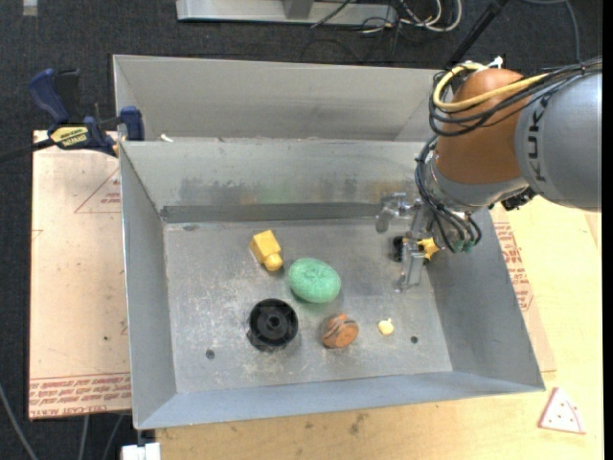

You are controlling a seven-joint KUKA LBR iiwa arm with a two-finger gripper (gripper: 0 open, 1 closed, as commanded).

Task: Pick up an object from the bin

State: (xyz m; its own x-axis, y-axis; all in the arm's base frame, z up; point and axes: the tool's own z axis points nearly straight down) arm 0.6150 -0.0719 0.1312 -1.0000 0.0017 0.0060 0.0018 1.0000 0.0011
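The jaws (parted or clenched, I cannot tell) are at a black and yellow object by the bin's right side.

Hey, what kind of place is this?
Probably a robotics lab: a robot arm, its gripper over a grey metal bin holding a green lump, cables on the floor behind.

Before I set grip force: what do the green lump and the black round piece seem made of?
Green lump: likely soft foam or sponge; matte, slightly uneven surface. Black round piece: probably hard plastic or rubber; faint sheen, moulded rings around a central hole.
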